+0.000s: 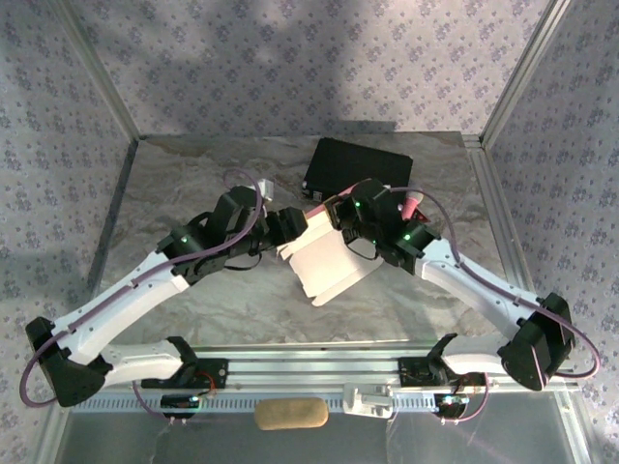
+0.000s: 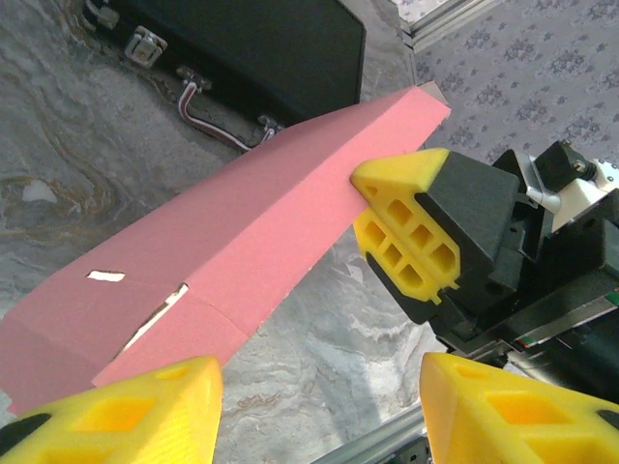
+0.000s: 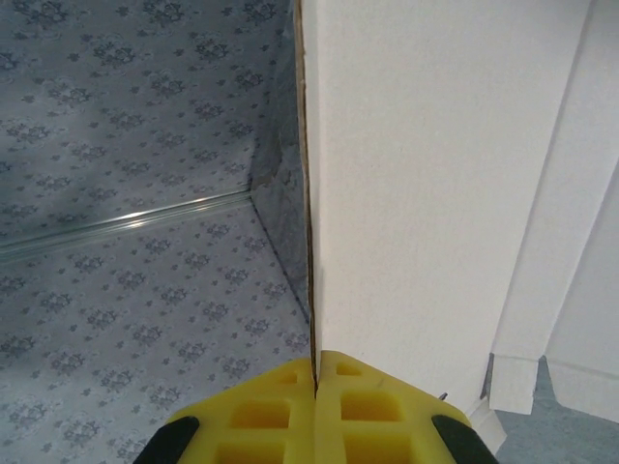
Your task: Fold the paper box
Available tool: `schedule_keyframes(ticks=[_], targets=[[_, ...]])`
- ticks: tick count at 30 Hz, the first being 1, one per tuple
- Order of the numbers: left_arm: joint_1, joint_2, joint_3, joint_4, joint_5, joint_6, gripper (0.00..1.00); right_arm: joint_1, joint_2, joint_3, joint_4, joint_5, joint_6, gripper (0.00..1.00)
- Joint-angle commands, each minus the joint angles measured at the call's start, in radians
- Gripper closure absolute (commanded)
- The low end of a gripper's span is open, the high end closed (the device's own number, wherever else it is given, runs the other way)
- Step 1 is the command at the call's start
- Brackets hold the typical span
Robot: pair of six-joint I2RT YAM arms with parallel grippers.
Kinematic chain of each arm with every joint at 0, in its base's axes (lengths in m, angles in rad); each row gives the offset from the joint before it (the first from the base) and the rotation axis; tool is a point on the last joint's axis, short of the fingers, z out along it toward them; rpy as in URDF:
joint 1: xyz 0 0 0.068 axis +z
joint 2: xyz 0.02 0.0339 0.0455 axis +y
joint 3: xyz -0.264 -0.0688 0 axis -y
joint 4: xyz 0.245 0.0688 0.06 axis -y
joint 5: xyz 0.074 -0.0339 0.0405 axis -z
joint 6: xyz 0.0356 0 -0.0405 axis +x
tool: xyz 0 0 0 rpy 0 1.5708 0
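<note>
The paper box (image 1: pixel 329 266) is a partly folded salmon-pink sheet held up off the marbled table, its pale inside facing the top camera. In the left wrist view its pink outside (image 2: pixel 242 222) slants from lower left to upper right, with a slot and a crease showing. My right gripper (image 3: pixel 315 387) is shut on the sheet's edge, and its yellow fingers (image 2: pixel 406 232) pinch the card's long edge. My left gripper (image 2: pixel 319 406) is open just short of the sheet, with bare table between its fingers. In the top view both grippers (image 1: pixel 290 227) (image 1: pixel 334 217) meet at the sheet's far edge.
A black hard case (image 1: pixel 358 166) with metal latches (image 2: pixel 145 43) lies just behind the sheet. A small pink stick-shaped microphone (image 1: pixel 411 205) sits right of the right wrist. A tan pad (image 1: pixel 290 414) rests by the near rail. Patterned walls and metal frame posts enclose the table.
</note>
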Motion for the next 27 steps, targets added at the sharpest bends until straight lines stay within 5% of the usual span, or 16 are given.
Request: schedule_keyframes(ticks=[1, 27], targets=[[-0.008, 0.002, 0.054, -0.041, -0.033, 0.03, 0.44, -0.006, -0.015, 0.06, -0.06, 0.018, 0.003, 1.0], [-0.081, 0.093, 0.124, 0.016, -0.022, 0.012, 0.44, -0.021, -0.026, 0.172, -0.122, 0.023, -0.003, 1.0]])
